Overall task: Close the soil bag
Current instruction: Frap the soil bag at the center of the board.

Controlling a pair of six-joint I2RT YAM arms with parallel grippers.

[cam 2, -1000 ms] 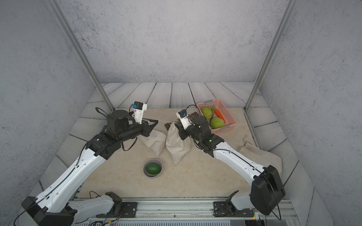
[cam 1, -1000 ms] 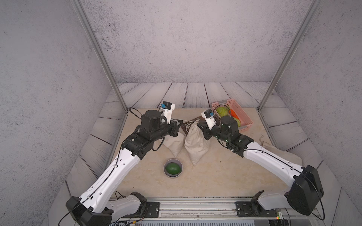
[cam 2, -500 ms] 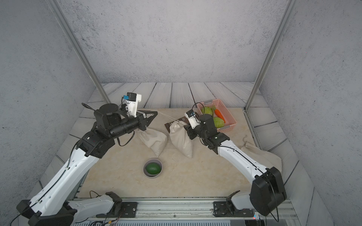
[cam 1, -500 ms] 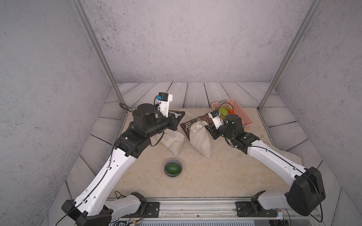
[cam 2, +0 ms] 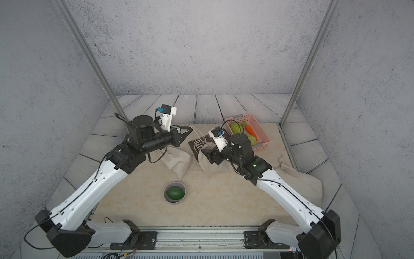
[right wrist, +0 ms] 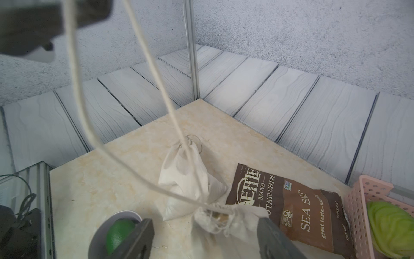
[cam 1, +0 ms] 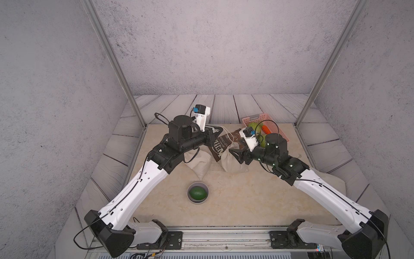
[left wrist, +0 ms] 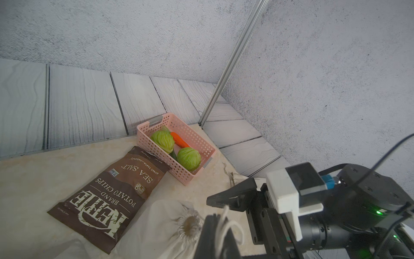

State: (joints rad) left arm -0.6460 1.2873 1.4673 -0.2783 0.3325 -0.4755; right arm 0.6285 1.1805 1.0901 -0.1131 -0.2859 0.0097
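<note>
The soil bag (cam 1: 231, 162) (cam 2: 212, 167) is a pale cloth drawstring sack lying on the table, its mouth (left wrist: 190, 226) (right wrist: 216, 216) gathered to a small pucker. A white drawstring (right wrist: 156, 74) (cam 2: 197, 134) runs from that mouth up to my left gripper (cam 1: 218, 130) (cam 2: 190, 130) (left wrist: 217, 224), which is shut on it above and behind the bag. My right gripper (cam 1: 235, 154) (cam 2: 205, 154) (right wrist: 206, 237) is open, its fingers spread on either side of the bag's neck without gripping it.
A second cloth bag (cam 1: 199, 164) (right wrist: 186, 179) lies just left of the soil bag. A brown chips bag (cam 1: 226, 143) (left wrist: 112, 197) lies behind. A pink basket (cam 1: 279, 127) (left wrist: 145, 134) of vegetables stands back right. A grey bowl (cam 1: 190, 197) holds a lime. Another sack (cam 2: 300, 179) lies far right.
My right gripper has opened and let go of the bag's neck. My left gripper pulled the drawstring up and to the right, and the soil bag slid right and settled on the table.
</note>
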